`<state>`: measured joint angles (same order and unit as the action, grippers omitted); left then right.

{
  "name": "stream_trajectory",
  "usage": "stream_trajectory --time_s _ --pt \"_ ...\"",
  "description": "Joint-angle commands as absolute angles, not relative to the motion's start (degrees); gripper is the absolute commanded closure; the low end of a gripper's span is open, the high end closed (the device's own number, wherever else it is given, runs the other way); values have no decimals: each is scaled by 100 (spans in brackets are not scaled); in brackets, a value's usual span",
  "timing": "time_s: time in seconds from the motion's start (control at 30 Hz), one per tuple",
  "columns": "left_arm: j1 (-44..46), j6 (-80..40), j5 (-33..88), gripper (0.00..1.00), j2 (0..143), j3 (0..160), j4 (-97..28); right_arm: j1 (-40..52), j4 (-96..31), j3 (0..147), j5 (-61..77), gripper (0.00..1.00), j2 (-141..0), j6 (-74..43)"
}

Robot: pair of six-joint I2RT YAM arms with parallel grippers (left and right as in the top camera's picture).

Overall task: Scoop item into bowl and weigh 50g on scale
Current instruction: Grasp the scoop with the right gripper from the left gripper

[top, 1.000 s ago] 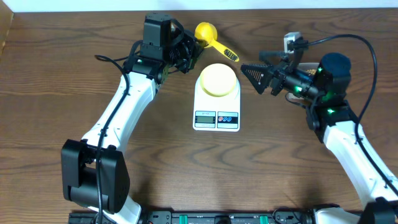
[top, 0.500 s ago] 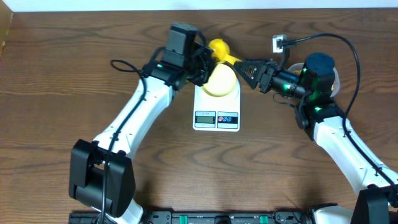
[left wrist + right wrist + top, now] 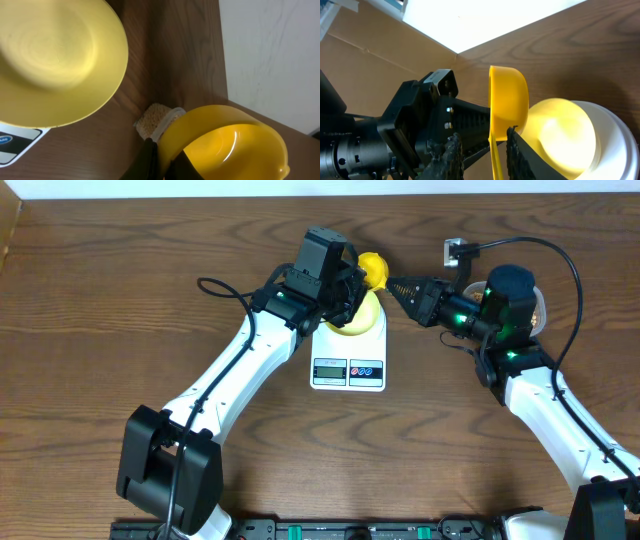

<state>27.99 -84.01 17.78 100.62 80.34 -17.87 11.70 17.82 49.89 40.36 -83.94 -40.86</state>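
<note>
**Scoop changing claws above the scale: where it could slip**

The left claw is clamped on the cup wall of the yellow scoop and holds it in the air just behind the scale, with the cup turned on edge. The right claw has its fingers apart, one on each side of the scoop's handle, and is not pinching it.

The bowl sits on top of the scale and looks empty, as does the scoop. A tan, grainy patch, probably the beans, lies on the table beyond the scale in the left wrist view (too little shows to say what holds them).

The main risk is timing.
- **Early release:** If the left claw lets go before the right one has closed firmly, the scoop would likely fall onto the bowl or the scale. That could knock the bowl off centre and spoil the reading.
- **Poor grip:** The handle is narrow, so an off-centre pinch could let the scoop swivel in the grip.
- **Both claws clamped:** A pull from either arm could wrench the scoop loose.
- **Crowding:** The left arm hangs right over the bowl, so a small dip could press on it.
</note>
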Motion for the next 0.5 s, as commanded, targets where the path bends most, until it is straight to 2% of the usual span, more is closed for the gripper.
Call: stream_trajectory --time_s 0.0,0.23,0.4,0.47 --pt "2838 -8368 1682 93 10062 8082 -1798 1236 1688 5085 3951 79 -8370 -4012" --pt "2838 -8368 1686 93 10062 8082 -1798 1400 1667 5085 3892 82 -8370 -3868" --pt "2838 -8320 1710 93 10062 8082 -1802 1409 1643 5085 3782 91 -8370 -3870" --pt "2838 -8322 1710 93 10062 8082 -1817 1409 1643 5085 3782 99 -8370 -3870"
